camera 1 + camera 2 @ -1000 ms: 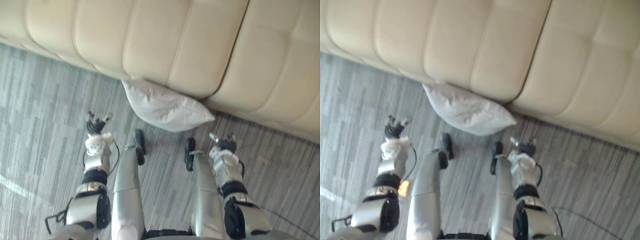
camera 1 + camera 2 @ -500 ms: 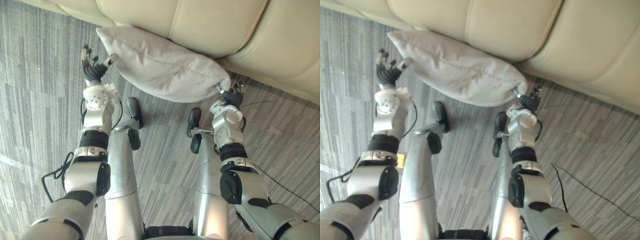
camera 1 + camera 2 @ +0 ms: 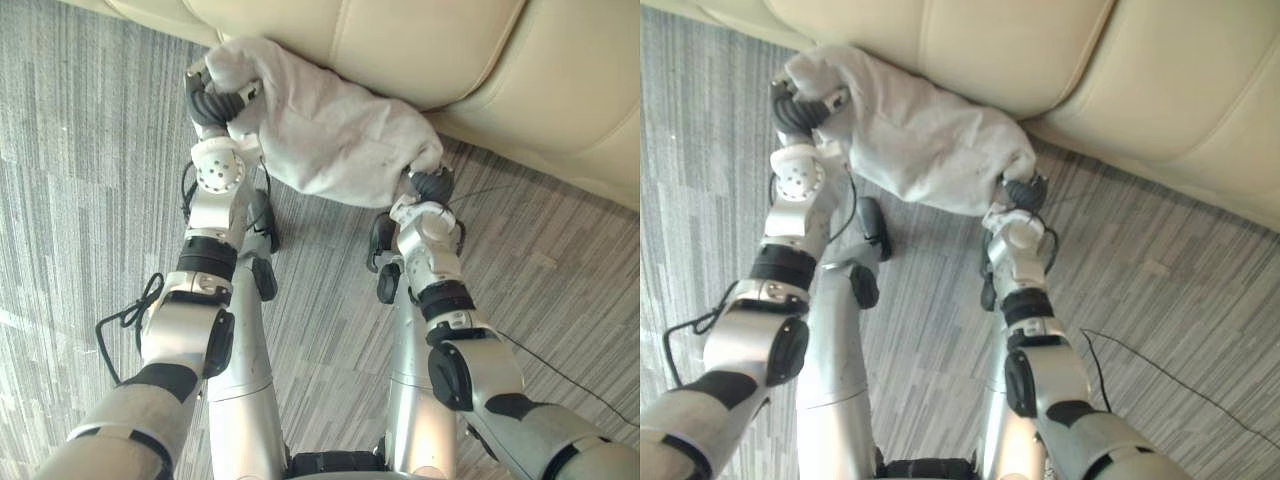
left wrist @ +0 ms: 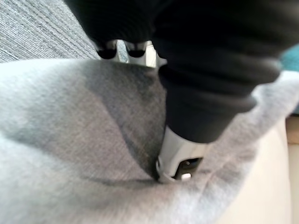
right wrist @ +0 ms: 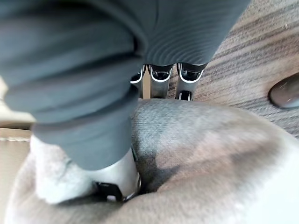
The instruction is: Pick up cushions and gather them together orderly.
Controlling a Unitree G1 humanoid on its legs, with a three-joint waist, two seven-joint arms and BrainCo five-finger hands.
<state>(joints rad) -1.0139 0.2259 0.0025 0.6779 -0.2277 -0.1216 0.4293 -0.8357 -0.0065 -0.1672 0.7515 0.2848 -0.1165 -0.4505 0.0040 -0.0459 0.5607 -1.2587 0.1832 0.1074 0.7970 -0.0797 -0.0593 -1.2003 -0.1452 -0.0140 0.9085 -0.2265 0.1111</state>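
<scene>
Nearest, under both arms, lies the grey carpet (image 3: 80,230), woven in fine stripes of light and dark.

The left hand (image 3: 213,100) is clamped on one end of a pale grey, soft fabric cushion (image 3: 330,135). In its wrist view the thumb (image 4: 180,168) is dug into a deep fold of the cloth, and the dark fingertips (image 4: 117,50) come down on the far side of the same bunched fabric, so the cloth is pinched between them. That end of the cushion is puckered up around the hand.

The right hand (image 3: 431,186) grasps the opposite end. In its wrist view the thumb (image 5: 117,184) presses into the fabric and the fingers (image 5: 161,79) curl over the cushion's edge from the other side, with the striped carpet showing just past them.

The cushion stretches between the two hands, crumpled and sagging in the middle. Whether its underside touches the carpet cannot be told.

Beyond both hands, the cushion's far edge lies against the lower front of a cream, padded sofa (image 3: 450,60) of smooth leather-like material. A seam between two of its sections runs down just past the right hand.
</scene>
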